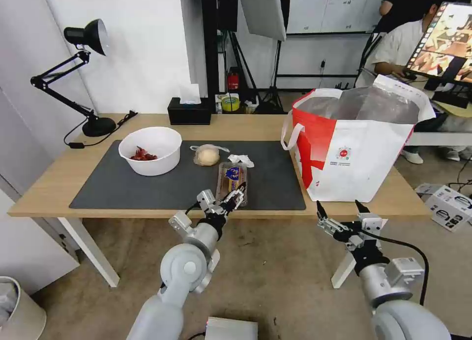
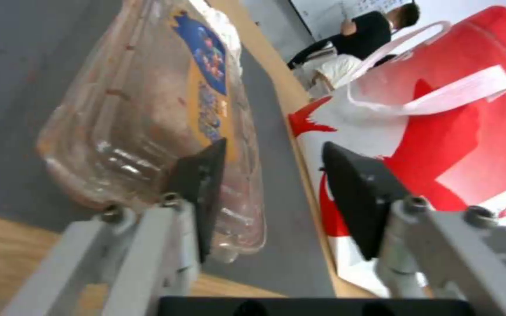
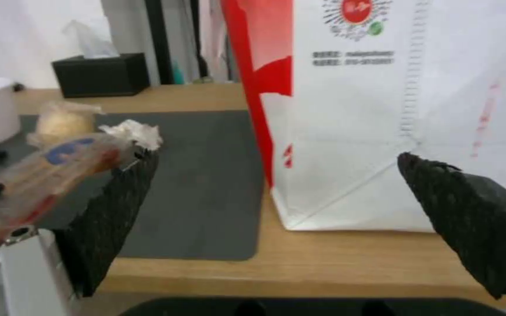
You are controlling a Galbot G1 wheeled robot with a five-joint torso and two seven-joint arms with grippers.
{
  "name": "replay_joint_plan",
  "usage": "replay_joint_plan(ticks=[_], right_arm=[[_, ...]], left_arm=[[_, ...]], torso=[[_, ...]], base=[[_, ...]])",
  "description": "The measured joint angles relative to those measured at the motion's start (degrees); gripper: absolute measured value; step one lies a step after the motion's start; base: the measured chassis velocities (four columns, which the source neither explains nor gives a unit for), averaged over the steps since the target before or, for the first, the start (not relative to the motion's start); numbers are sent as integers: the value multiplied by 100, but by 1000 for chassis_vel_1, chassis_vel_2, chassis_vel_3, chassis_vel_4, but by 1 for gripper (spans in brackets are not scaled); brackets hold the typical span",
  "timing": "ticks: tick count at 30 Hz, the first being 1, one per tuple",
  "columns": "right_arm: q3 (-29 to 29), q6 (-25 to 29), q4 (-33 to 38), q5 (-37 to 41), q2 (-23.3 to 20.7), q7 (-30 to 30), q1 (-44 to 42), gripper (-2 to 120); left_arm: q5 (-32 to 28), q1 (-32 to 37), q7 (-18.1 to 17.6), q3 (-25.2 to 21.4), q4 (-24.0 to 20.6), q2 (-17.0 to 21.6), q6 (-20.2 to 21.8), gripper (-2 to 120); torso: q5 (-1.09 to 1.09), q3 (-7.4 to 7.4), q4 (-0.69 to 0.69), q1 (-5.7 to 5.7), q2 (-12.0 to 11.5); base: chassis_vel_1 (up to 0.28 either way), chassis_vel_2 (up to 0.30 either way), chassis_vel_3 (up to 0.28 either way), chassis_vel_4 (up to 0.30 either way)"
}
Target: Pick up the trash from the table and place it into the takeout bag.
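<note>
The left arm rises from the lower centre-left of the head view, its forearm angled up toward the table's (image 1: 59, 182) front edge. The left gripper (image 1: 235, 194) sits at the near end of the clear plastic clamshell tray (image 1: 231, 177), fingers spread apart. In the left wrist view one dark pad (image 2: 200, 184) overlaps the tray's (image 2: 147, 109) near corner and the other (image 2: 358, 197) stands clear of it beside the takeout bag's (image 2: 470, 145) red panel; contact with the tray cannot be confirmed.

The tray lies on the dark grey mat (image 1: 123, 192) at frame centre. Just behind it are the crumpled white tissue (image 1: 241, 160) and the knotted clear bag (image 1: 207, 155); the white bowl (image 1: 150, 150) with red scraps is at centre-left.

The right arm occupies the lower right of the frame. The right gripper (image 1: 343, 210) is held in front of the table edge, below the takeout bag (image 1: 364, 153), fingers wide apart and holding nothing.

The bag stands upright at the right end of the table, mouth open.
</note>
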Motion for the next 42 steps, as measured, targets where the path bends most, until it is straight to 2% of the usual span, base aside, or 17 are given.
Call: replay_joint_plan(ticks=[2, 5, 6, 7, 8, 9, 10, 12, 13, 17, 20, 32, 42], right_arm=[[-10, -55, -7, 190, -84, 41, 45, 100], [-109, -271, -76, 1387, -594, 247, 348, 100], [-109, -271, -76, 1387, -594, 247, 348, 100], [-164, -317, -129, 1838, -776, 298, 473, 100], [-190, -332, -157, 2014, -842, 320, 536, 100], [-281, -356, -289, 2571, -1108, 376, 807, 100], [-281, -356, -289, 2571, -1108, 376, 807, 100], [-415, -356, -477, 3168, -1390, 405, 1110, 100], [-522, -353, -599, 3465, -1552, 419, 1316, 100], [-700, -350, -799, 3744, -1759, 438, 1574, 100], [-1257, -349, -1306, 4152, -2082, 515, 2182, 100], [-2441, -395, -2158, 4918, -2136, 799, 3644, 100], [-3128, -594, -2731, 5402, -1775, 1016, 4367, 99]], left_arm=[[5, 0, 2, 22, 11, 8, -2, 39], [62, -3, 8, 92, 49, 10, -5, 24], [62, -3, 8, 92, 49, 10, -5, 24], [88, 1, 10, 96, 52, 3, -8, 18], [105, 5, 12, 97, 52, -2, -8, 16], [146, 16, 19, 98, 53, -19, -12, 9], [146, 16, 19, 98, 53, -19, -12, 9], [190, 26, 23, 93, 52, -29, -15, 0], [209, 30, 26, 86, 51, -31, -16, 0], [222, 30, 28, 74, 50, -38, -17, 0], [245, 20, 29, 39, 95, -54, -22, 0], [274, -40, 31, -9, 212, -49, -30, 0], [298, -106, 32, 7, 294, -49, -35, 0]], torso=[[0, 0, 0, 0, 0], [-1, 0, 0, 0, 0], [-1, 0, 0, 0, 0], [0, 0, 0, 0, 0], [0, 0, -1, 0, 0], [-1, 0, 1, 0, 0], [-1, 0, 1, 0, 0], [0, 0, 0, 0, 0], [0, 0, 0, 1, 0], [-1, 0, 1, 0, 0], [-1, 0, -1, 1, 0], [-2, 0, 0, 1, 0], [-2, 0, 0, 1, 0]], base=[[0, 0, 0, 0], [0, 0, 0, 0], [0, 0, 0, 0], [0, 0, 0, 0], [0, 0, 0, 0], [0, 0, 0, 0], [0, 0, 0, 0], [0, 0, 0, 0], [0, 0, 0, 0], [0, 0, 0, 0], [0, 0, 0, 0], [0, 0, 0, 0], [0, 0, 0, 0]])
